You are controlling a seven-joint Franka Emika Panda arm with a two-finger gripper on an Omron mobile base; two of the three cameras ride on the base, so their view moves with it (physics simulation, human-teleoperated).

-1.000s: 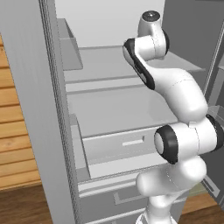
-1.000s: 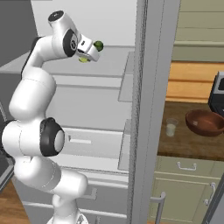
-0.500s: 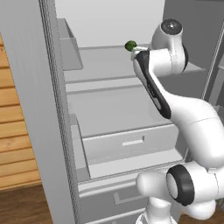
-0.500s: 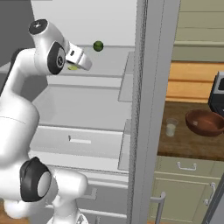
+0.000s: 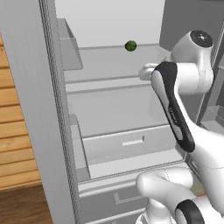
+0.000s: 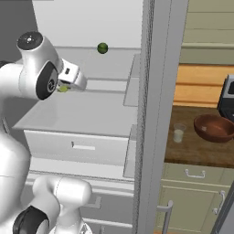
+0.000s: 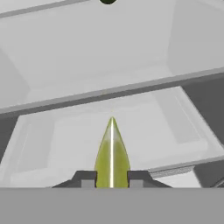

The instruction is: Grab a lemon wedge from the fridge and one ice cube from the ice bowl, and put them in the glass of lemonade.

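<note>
left base view, from left to right: a wooden wall (image 5: 15,131) at the left edge, then the open door edge of the fridge (image 5: 48,109), whose grey interior shows a small door bin, two shelves and a pale drawer (image 5: 131,146) below them. a dark green ball (image 5: 130,45) rests near the back of the upper shelf. the white arm (image 5: 183,87) rises from the lower right and reaches toward the shelf front.

right base view, from left to right: the arm stands at the left with the gripper (image 6: 64,87) held in front of the shelves, the lemon wedge (image 6: 63,88) showing as a pale yellow-green speck at its tip. the green ball (image 6: 102,48) sits on the upper shelf, higher than and apart from the gripper. right of the fridge's grey upright (image 6: 155,114) lies a wooden counter (image 6: 201,151); on it the glass of lemonade (image 6: 178,133) stands just left of the ice bowl (image 6: 214,128), the two near but not touching. a dark appliance (image 6: 227,98) stands at the right edge, and beige cabinets (image 6: 196,196) lie below the counter.

hand view: the two dark fingertips (image 7: 86,178) are clamped on the lemon wedge (image 7: 112,153), which stands between them with its point away from the hand, over the fridge shelves. part of the green ball (image 7: 107,1) shows at the top edge.
</note>
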